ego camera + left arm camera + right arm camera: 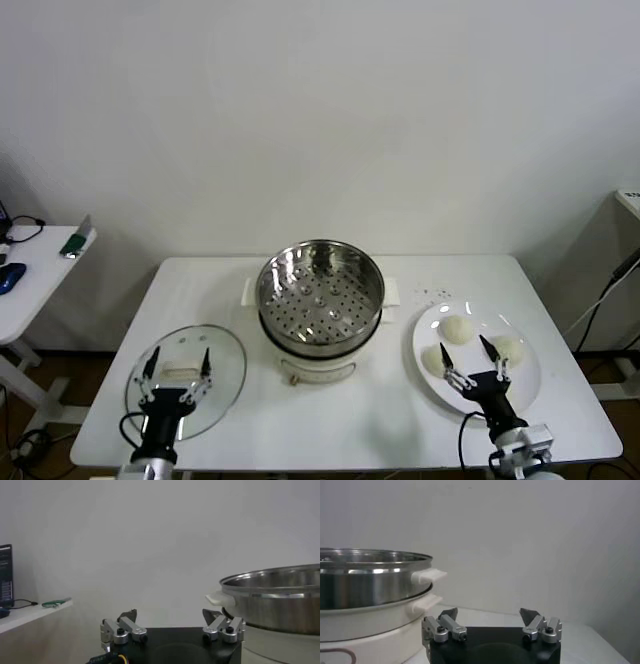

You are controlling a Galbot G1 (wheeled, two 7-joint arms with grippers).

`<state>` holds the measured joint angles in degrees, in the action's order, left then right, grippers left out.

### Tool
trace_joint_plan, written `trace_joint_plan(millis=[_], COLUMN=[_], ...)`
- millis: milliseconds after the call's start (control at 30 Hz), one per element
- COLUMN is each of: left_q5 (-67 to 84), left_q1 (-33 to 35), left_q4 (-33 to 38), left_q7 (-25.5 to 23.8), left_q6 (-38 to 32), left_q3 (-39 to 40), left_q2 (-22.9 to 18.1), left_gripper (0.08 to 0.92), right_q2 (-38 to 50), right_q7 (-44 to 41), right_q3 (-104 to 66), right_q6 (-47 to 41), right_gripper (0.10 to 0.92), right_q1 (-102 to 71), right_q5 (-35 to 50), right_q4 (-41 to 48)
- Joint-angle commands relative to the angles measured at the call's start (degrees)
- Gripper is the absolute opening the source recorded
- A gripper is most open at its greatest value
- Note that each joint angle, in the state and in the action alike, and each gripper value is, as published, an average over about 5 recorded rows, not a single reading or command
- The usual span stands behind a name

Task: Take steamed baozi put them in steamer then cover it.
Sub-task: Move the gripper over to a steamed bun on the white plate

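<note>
- Head view: the steamer sits open and empty at the middle of the white table, its perforated floor bare. To the steamer's right a white plate carries the steamed baozi; three show clearly, any fourth may be hidden by the arm. The right gripper hovers over that plate, jaws apart, holding nothing. To the steamer's left the cover lies flat, with the left gripper above it, jaws apart.
- Left wrist view: the left gripper is spread wide and empty, the steamer beside it.
- Right wrist view: the right gripper is spread wide and empty near the steamer.
- Judgement: nothing is done yet; every bun and the covering remain.
</note>
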<state>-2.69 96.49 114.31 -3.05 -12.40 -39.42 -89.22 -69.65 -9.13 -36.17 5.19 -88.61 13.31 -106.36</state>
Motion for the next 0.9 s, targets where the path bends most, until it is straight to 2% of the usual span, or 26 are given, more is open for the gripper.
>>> trace_joint_plan(millis=[33,267,500,767,900], left_q5=[-0.34,-0.40,-1.44,-1.32,-1.10], left_q1=[0.04,-0.03,-0.56,-1.33,-1.58], left_q4=[-0.20,-0.70,-1.38,-1.61,-2.19], left_q7=[0.62,1.47,1.87,2.02,2.07], left_q6=[0.07,-0.19,-1.62,-1.07,-0.98], left_q3=[0.53,1.38,1.61,1.75,1.68], left_q2=[0.15,0.19,1.14,2.21,2.56], left_gripper=[0.823,0.823,0.823,0.823,0.823], right_q2=[8.09,27.08,40.98,47.13,45.68], right_q7=[-4.73,-18.37,-34.44,-51.62,-54.87], right_q3=[-0.25,4.66,18.72,49.80,58.13], right_q6=[-5.71,-14.54,-17.72,-14.58,-13.84], right_gripper=[0.823,0.823,0.823,0.823,0.823], right_q1=[4.60,16.56,32.47,63.15,71.21], right_q5=[-3.80,-7.17,-9.57,-17.25,-19.30], right_q4=[1.54,9.53,16.53,26.92,30.33])
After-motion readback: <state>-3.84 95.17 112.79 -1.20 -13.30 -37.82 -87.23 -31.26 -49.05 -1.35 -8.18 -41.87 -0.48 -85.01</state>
